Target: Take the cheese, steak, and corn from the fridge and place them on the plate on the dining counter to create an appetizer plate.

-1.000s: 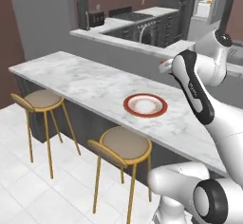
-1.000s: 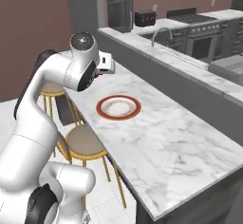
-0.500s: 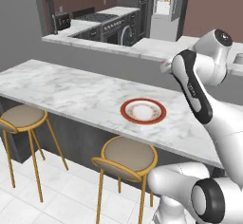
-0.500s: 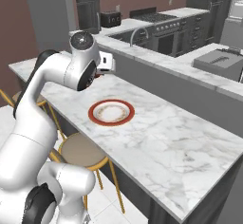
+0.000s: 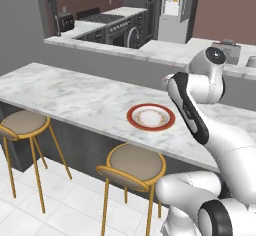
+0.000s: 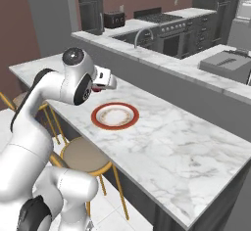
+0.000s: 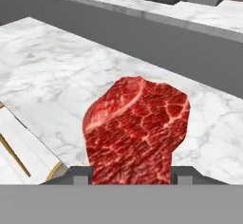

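Flat dark-red marbled steak [image 7: 137, 130] fills centre of hand view, clamped between two-finger gripper [image 7: 129, 173] jaws at bottom edge, standing on edge above white grey-veined marble dining counter [image 5: 75, 97]. Round red-rimmed plate with pale centre [image 6: 115, 115] lies empty at centre-left of right base view; gripper [image 6: 99, 80] with steak sits just up-left of it, raised off counter. Judgement: next move carries steak short way toward plate centre, then down.
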